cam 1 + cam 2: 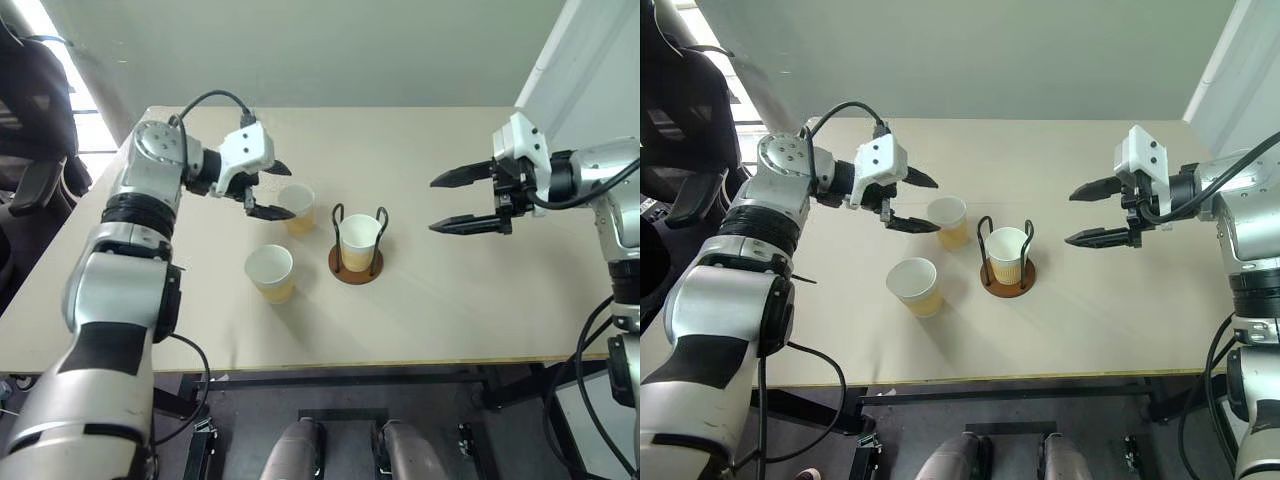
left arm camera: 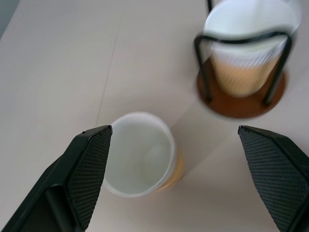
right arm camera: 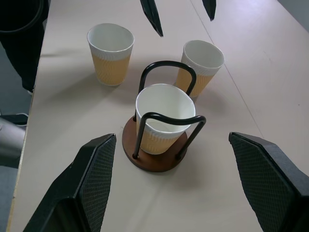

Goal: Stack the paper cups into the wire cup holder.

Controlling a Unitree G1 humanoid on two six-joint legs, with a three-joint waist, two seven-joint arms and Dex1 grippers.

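Wide apart stood the jaws of the left gripper (image 1: 268,190), empty, hovering just above and beside the far paper cup (image 1: 297,208) without touching it; in the left wrist view that cup (image 2: 141,153) lay between the two fingers but below them. Nearer the table's front edge stood the second loose cup (image 1: 271,273), upright and well clear of both arms. To its right, the wire cup holder (image 1: 356,264) already carried one cup (image 1: 360,242) seated inside its black loops. Farther right, the right gripper (image 1: 463,201) hung open and empty, well apart from the holder.

By my reading, one cup was placed and the pickup of the second was in hand. That next move would call for the left gripper to lower around the far cup's wall and close gently, since thin paper crushes easily.
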